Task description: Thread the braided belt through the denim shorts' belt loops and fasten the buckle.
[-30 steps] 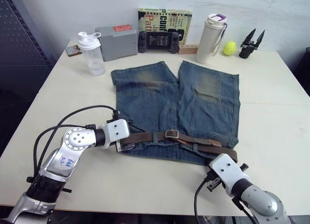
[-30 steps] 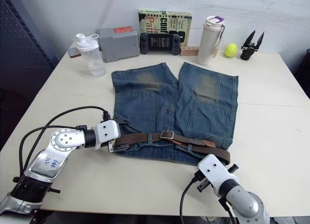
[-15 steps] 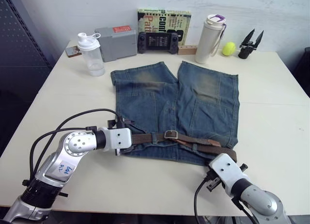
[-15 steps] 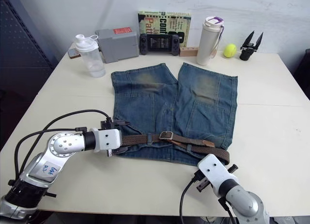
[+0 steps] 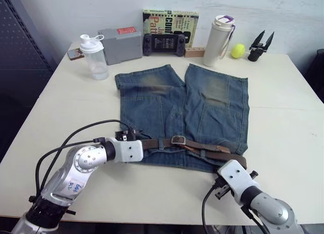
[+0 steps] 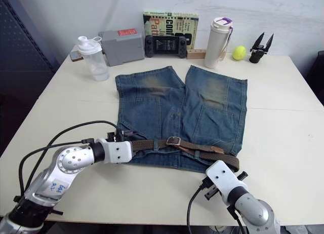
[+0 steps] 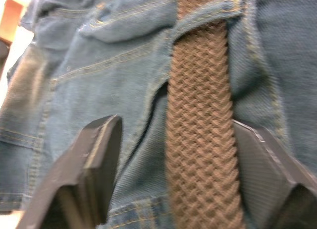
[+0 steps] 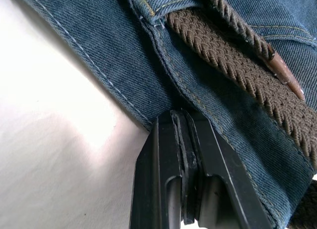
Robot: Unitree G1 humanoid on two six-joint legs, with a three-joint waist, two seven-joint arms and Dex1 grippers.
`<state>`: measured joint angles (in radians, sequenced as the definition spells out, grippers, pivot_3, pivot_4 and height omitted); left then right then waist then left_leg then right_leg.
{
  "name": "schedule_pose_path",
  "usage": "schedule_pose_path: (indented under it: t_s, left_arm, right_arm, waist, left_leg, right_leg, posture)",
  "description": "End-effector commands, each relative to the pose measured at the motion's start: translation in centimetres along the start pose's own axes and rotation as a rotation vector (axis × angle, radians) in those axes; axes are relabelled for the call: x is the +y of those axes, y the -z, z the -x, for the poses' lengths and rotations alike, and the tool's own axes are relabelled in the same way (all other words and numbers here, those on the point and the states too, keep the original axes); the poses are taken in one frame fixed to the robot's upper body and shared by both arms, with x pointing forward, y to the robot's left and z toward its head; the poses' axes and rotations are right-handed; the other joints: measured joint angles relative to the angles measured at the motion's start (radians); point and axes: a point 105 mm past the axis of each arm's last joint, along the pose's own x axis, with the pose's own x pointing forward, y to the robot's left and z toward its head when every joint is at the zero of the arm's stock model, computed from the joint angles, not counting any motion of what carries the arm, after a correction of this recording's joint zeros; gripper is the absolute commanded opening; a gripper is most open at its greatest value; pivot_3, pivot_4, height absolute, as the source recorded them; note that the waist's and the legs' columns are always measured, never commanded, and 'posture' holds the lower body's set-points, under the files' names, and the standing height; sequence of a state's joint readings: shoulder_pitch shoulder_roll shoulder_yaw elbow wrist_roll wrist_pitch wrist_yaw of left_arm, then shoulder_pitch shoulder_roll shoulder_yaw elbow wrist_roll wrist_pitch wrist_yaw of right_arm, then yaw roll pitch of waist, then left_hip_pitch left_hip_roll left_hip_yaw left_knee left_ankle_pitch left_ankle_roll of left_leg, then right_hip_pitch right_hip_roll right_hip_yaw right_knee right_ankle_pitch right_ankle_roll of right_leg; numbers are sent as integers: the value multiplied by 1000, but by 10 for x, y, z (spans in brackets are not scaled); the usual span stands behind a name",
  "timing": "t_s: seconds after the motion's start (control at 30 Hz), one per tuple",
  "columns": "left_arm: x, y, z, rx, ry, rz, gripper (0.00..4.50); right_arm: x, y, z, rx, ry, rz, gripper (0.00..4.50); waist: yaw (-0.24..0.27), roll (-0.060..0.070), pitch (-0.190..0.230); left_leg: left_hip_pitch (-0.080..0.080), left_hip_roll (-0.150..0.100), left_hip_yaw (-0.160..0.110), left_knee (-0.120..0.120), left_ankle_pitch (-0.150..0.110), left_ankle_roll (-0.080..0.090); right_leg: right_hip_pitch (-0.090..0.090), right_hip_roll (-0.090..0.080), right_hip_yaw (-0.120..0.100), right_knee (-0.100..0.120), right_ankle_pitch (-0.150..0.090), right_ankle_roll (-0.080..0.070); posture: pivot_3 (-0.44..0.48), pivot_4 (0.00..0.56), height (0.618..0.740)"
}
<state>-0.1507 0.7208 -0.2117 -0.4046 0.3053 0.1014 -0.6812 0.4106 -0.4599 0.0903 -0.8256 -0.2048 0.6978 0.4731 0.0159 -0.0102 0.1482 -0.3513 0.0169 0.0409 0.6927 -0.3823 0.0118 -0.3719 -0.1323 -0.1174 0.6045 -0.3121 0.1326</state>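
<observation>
The denim shorts (image 5: 172, 102) lie flat on the table, waistband toward me. The braided belt (image 5: 202, 149) runs along the waistband through belt loops (image 7: 208, 11), with the buckle (image 5: 178, 140) near the middle and a brown tip (image 8: 285, 78) lying on the denim. My left gripper (image 7: 176, 130) is at the waistband's left end, open, its fingers (image 7: 101, 140) straddling the belt without closing on it. My right gripper (image 8: 182, 115) is shut, its tips resting against the shorts' waist edge at the right end, below the belt; I see no cloth between them.
Along the table's back edge stand a shaker bottle (image 5: 94, 55), a grey box (image 5: 120, 44), a game controller (image 5: 163, 44), a book (image 5: 170, 21), a white tumbler (image 5: 215, 40), a tennis ball (image 5: 238, 51) and a black spare gripper (image 5: 259, 46).
My left gripper has slid to the right along the waistband, onto the belt's left end. The right arm has stayed where it was.
</observation>
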Motion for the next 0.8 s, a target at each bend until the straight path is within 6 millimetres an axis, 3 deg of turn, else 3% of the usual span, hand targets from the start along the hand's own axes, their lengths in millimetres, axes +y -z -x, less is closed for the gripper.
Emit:
schedule_pose_path:
  t_s: [0.03, 0.17, 0.53, 0.8]
  left_arm:
    - [-4, -14, 5, -27, -8, -51, 1694]
    - [-2, -16, 7, -19, -38, -65, 33]
    - [22, 32, 14, 199, -263, -58, 6]
    - [15, 49, 33, 219, -414, 24, 6]
  right_arm:
    - [27, 26, -5, 120, -129, -81, 0]
    - [27, 25, -5, 120, -136, -79, 0]
    - [24, 22, -10, 116, -135, -69, 0]
    - [26, 22, -11, 118, -144, -62, 0]
  waist:
    - [-2, 0, 0]
    - [-3, 0, 0]
    - [-20, 0, 0]
    - [-27, 0, 0]
  left_leg:
    - [0, 1, 0, 0, 0, 0]
    - [0, 1, 0, 0, 0, 0]
    - [0, 2, 0, 0, 0, 0]
    - [0, 4, 1, 0, -1, -1]
  right_leg:
    - [0, 0, 0, 0, 0, 0]
    - [0, 0, 0, 0, 0, 0]
    - [-1, 0, 0, 2, -1, -2]
    - [-2, 0, 1, 3, -2, -3]
  posture:
    - [0, 150, 731]
    - [0, 150, 731]
    - [0, 150, 731]
    - [0, 150, 731]
